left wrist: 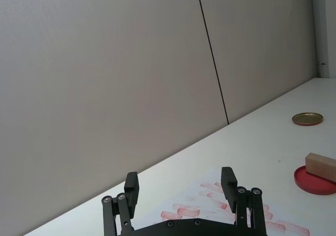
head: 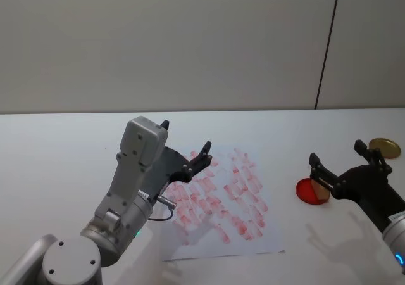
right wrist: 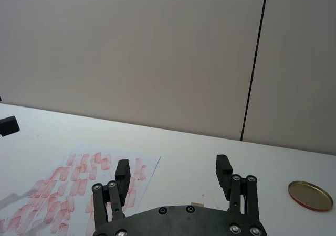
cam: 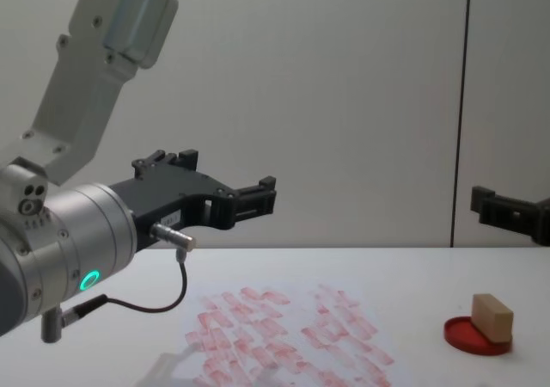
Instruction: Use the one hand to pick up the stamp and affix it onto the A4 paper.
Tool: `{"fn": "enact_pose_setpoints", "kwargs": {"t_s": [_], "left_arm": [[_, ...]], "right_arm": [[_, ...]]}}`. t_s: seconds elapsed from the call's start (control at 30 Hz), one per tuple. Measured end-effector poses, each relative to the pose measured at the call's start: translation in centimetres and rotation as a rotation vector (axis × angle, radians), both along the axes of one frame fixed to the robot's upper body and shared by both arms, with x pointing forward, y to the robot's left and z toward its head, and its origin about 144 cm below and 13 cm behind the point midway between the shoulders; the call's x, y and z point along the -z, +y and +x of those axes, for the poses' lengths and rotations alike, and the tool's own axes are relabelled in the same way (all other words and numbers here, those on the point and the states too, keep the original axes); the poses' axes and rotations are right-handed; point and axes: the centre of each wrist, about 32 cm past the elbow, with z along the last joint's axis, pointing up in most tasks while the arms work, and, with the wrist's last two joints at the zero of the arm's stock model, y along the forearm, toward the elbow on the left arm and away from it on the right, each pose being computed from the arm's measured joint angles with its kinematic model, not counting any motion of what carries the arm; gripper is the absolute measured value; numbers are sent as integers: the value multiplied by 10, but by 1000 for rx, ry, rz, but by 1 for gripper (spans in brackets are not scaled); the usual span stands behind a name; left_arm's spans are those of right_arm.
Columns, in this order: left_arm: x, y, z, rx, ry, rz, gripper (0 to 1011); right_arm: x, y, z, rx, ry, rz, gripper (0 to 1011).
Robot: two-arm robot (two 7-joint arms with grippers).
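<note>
**Stamp and its surroundings.** The stamp [cam: 491,312], a tan wooden block, rests on the red ink pad [cam: 475,334] at the right of the counter [head: 63,145]. It is well apart from the A4 paper [head: 209,247], which lies left of it and is crowded with red prints. The block appears to sit slightly tilted on the pad, though the side view leaves this uncertain.

**End effectors.** The right end effector [head: 336,153] hangs above the stamp without touching it, fingers spread apart and empty. The left end effector [head: 185,137], also spread and empty, is raised over the far left part of the paper. A gold lid [head: 384,147] lies at the far right.

**Likely hazards:**
- An off-centre grip on a tilted block could cock it between the fingers and give a partial or smeared print.
- Closing too low could catch the pad and drag it along.
- The loose sheet may slide or lift with the inked face.
- The raised left arm narrows the path across the paper.
</note>
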Motion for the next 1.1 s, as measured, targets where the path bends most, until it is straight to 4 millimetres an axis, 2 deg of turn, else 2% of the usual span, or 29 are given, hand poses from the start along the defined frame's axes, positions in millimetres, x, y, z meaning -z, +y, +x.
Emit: {"fn": "enact_pose_setpoints", "kwargs": {"t_s": [1.1], "left_arm": [[0,0,0,0,0,0,993]], "right_arm": [[0,2,1,5,4,1,1001]]}}
